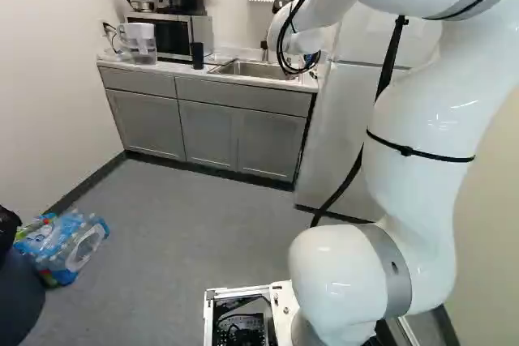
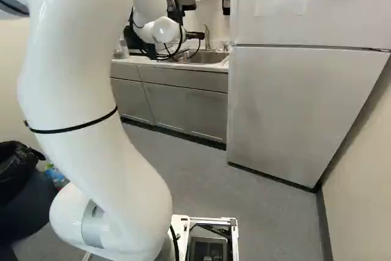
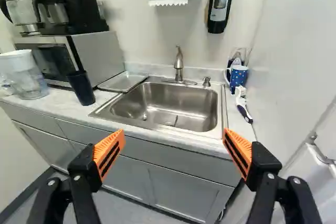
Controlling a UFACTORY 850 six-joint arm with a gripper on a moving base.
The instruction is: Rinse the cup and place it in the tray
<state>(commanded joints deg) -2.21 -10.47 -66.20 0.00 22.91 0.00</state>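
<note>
In the right base view the gripper [image 2: 195, 35] is at the end of the arm, before the sink. Seen from the wrist, the gripper [image 3: 173, 142] stands wide open, its orange pads apart with nothing between them. The dark cup [image 3: 82, 87] is upright on the counter beside the microwave; it also shows as a dark cup [image 1: 197, 55] in the left base view. Between that cup and the sink lies a flat metal tray [image 3: 124, 81]. Ahead of the gripper are the steel sink [image 3: 173, 103] and its faucet [image 3: 179, 64].
The counter [image 3: 68, 109] holds a water pitcher [image 3: 23, 74], a microwave [image 3: 94, 51] with a coffee maker on top, a blue mug [image 3: 238, 77] and a brush [image 3: 243, 103]. A refrigerator [image 2: 287, 102] stands right of the sink. Bottle packs [image 1: 65, 245] lie on the floor.
</note>
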